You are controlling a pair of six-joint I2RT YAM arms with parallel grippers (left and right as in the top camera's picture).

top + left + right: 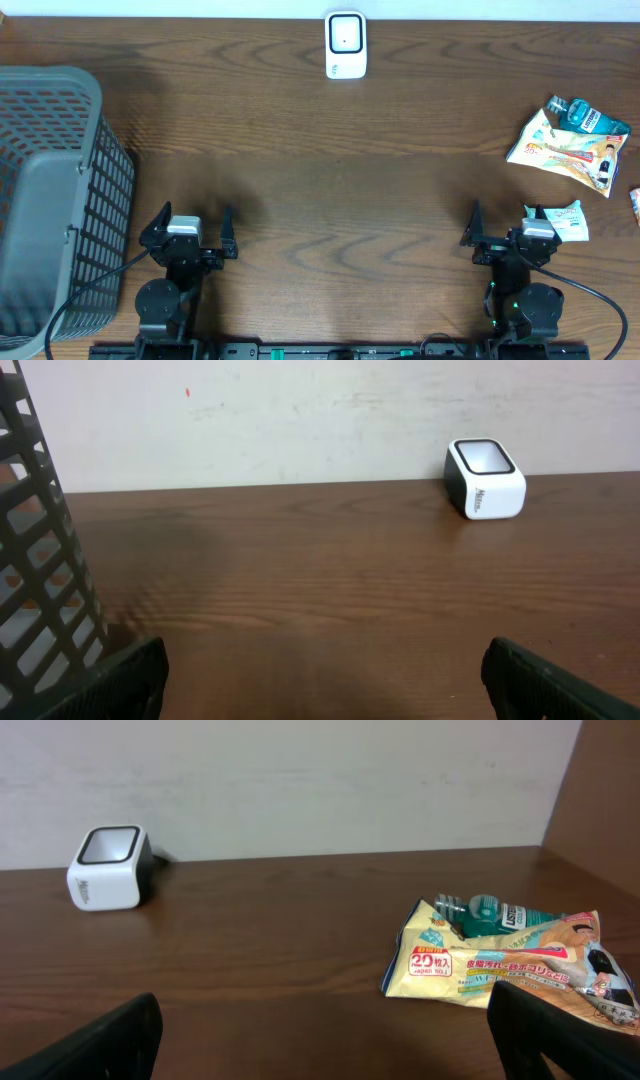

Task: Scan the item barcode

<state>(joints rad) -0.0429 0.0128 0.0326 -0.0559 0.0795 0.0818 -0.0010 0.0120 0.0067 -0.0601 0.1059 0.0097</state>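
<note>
My right gripper (505, 225), left gripper (194, 222) both wide open, empty. Pack (568, 152) lies ahead-right of right one, long axis crosswise; left far.

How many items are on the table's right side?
4: a teal bottle far right, a yellow packet against it, a small packet by the right gripper, one item cut off at the edge. More may be off-frame.
</note>
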